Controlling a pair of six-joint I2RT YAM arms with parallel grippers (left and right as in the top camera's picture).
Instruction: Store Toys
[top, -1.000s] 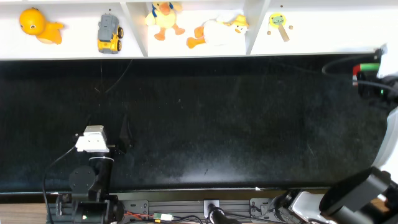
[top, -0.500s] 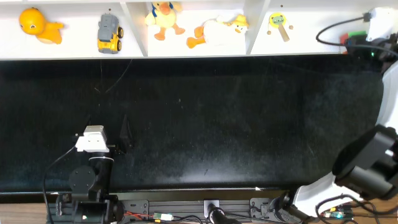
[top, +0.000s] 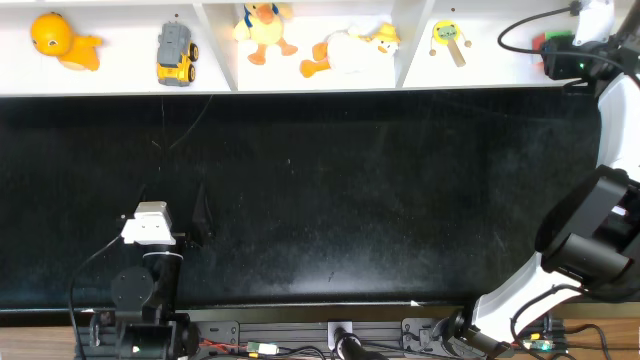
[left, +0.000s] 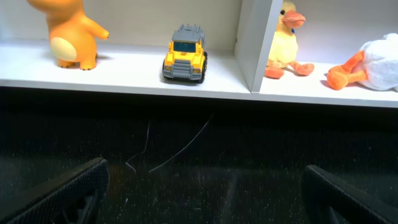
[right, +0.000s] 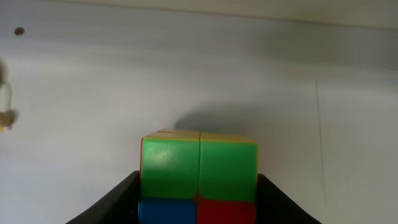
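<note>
Gripping a green, blue and red plastic cube (right: 199, 163), the right gripper (right: 198, 193) is hovering seemingly just above the far-right bay of the white shelf (right: 186, 74); the left gripper (left: 205, 186) is sitting open, well apart.

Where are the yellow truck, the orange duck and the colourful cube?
yellow truck (left: 185, 59), left wrist view, on its front.
orange duck (top: 48, 32), top view, on its head.
colourful cube (right: 174, 167), right wrist view, on its green face.
</note>
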